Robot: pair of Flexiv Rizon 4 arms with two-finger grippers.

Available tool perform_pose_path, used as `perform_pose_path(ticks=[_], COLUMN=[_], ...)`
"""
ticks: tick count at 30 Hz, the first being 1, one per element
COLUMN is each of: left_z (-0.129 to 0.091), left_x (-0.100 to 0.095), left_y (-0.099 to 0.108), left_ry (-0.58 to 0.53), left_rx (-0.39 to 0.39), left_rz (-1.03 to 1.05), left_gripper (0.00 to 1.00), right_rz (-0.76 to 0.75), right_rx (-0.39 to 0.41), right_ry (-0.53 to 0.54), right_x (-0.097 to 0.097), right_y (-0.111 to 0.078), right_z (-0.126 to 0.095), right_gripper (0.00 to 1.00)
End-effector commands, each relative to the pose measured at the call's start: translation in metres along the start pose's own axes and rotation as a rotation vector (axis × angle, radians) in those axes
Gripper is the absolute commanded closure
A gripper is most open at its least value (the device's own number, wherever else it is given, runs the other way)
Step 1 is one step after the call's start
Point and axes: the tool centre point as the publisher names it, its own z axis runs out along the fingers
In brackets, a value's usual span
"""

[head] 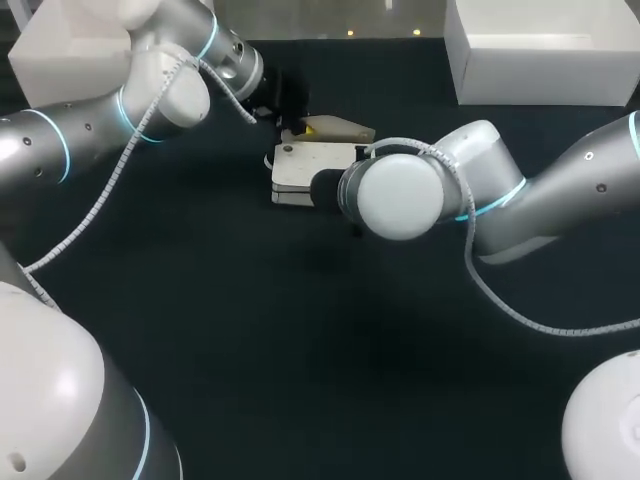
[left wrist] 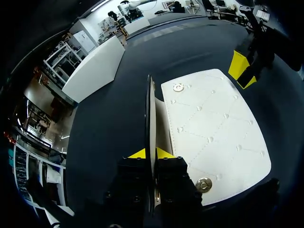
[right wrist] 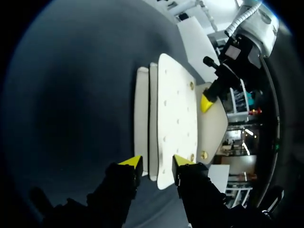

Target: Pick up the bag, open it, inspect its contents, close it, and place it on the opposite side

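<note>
A white quilted bag [head: 305, 168] lies flat at the table's far middle, with its flap [head: 340, 128] lifted up. In the left wrist view the flap's thin edge [left wrist: 151, 114] stands upright between the yellow tips of my left gripper [left wrist: 151, 153], which is shut on it. Beside it lies the quilted panel [left wrist: 213, 133] with its metal snaps. My right gripper [right wrist: 156, 164] is open at the bag's near end, and the bag's stacked layers [right wrist: 153, 118] run between its fingers. In the head view the right wrist hides that gripper.
A white box [head: 540, 50] stands at the table's back right, and another white box [head: 60, 50] at the back left. The dark tabletop [head: 300, 330] stretches toward the front between my arms.
</note>
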Motion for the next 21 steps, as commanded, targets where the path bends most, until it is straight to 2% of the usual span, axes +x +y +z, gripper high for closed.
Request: perform_pose_path(ticks=[1, 17, 21], left_z=[0.0, 0.001, 0.001], left_x=[-0.001, 0.002, 0.003], left_y=[0.001, 0.0, 0.001], left_ry=[0.003, 0.011, 0.014], left_rx=[0.006, 0.015, 0.013], left_rz=[0.005, 0.003, 0.002], left_gripper=[1.0, 1.0, 1.0], right_rz=[0.006, 0.029, 0.031], right_rx=[-0.011, -0.038, -0.038], right_ry=[-0.003, -0.01, -0.006], right_x=[0.0, -0.008, -0.008], right_y=[-0.002, -0.004, -0.004], right_z=[0.009, 0.024, 0.027], right_gripper=[0.63, 0.71, 0.76])
